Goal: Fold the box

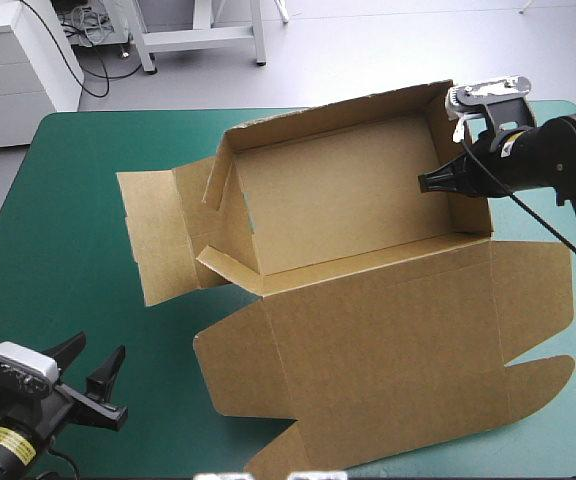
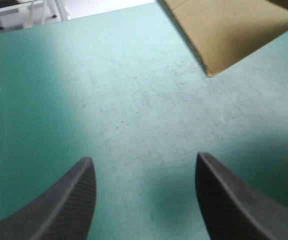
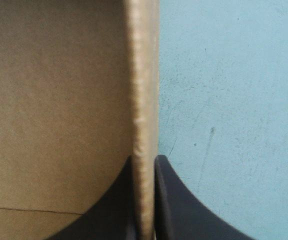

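The brown box [image 1: 368, 290] sits across the middle of the teal-green worktop [image 1: 48, 250], half formed. Its tray occupies the 12 to 1 o'clock area with the far wall and right wall standing, and the lid panel [image 1: 388, 360] lies flat toward 5 o'clock. At the 9 o'clock end the side flaps [image 1: 158, 235] splay outward on the cover, and the tray's left wall there leans, not tucked. The right hand [image 1: 438, 181] comes in from 3 o'clock and is all but pressed together on the top edge of the right wall [image 3: 144, 75]. 1 finger is inside the tray and 1 outside, with only the thickness of the board between them. This grip probably holds the wall upright and steadies the tray so the sheet cannot slide or spring flat while the other end is worked. The left hand [image 1: 93, 372] is at 7 o'clock near the worktop's near-left corner, well apart from the box. Its fingers [image 2: 69, 200] are spread and hold nothing, over bare cover, with 1 corner of board ahead of it toward 1 o'clock. It is moving, clear of the lid, free to reach the 9 o'clock flaps. By my judgement, the right end is done, and the left wall and flaps are the step in hand.
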Controlling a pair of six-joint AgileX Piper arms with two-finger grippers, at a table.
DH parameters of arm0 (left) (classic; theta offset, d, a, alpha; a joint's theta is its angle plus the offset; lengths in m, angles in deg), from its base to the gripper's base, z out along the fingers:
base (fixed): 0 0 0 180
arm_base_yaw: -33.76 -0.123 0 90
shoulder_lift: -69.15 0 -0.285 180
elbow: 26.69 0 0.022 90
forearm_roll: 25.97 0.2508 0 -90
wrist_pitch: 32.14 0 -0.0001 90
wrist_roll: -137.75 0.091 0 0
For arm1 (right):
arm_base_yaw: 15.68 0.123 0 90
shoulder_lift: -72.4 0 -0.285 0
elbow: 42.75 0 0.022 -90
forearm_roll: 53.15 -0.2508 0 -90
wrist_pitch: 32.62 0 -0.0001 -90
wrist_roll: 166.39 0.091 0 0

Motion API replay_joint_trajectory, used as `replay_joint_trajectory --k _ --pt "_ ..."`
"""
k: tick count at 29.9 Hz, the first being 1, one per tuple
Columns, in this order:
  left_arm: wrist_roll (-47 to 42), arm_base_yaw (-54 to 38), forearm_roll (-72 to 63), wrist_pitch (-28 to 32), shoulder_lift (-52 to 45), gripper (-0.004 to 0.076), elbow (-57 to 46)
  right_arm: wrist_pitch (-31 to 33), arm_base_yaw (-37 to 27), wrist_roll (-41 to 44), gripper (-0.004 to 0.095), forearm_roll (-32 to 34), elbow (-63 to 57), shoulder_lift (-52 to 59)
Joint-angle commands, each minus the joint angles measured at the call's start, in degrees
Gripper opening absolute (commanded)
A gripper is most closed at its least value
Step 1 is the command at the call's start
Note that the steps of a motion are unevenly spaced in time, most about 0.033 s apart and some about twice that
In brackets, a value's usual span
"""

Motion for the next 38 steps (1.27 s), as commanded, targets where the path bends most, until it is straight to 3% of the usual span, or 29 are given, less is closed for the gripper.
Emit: replay_joint_trajectory --k 1,5,21,26,31,38 --pt "-9.6 -0.1 10.1 1.7 5.3 0.0423 3.0 0.1 -0.4 0.4 -0.0017 -0.6 1.9 2.2" --pt "-16.3 -0.1 17.6 -2.7 11.4 0.0421 6.5 0.1 -0.4 0.4 -0.0018 -0.6 1.9 2.2" --pt "-14.6 -0.2 20.0 -5.6 31.9 0.0421 19.2 0.1 -0.4 -0.2 -0.0018 -0.6 1.9 2.2" --pt "-14.1 -5.6 20.0 -7.0 37.6 0.0421 21.0 0.1 -0.4 -1.2 -0.0018 -1.5 1.9 2.2" --pt "-3.1 -17.9 10.8 -4.2 42.1 0.0421 23.3 0.1 -0.4 -1.5 -0.0018 -1.7 1.9 2.2" --pt "23.2 -31.4 -17.1 5.2 49.1 0.0421 23.3 0.1 -0.4 -1.5 -0.0018 -1.7 1.9 2.2"
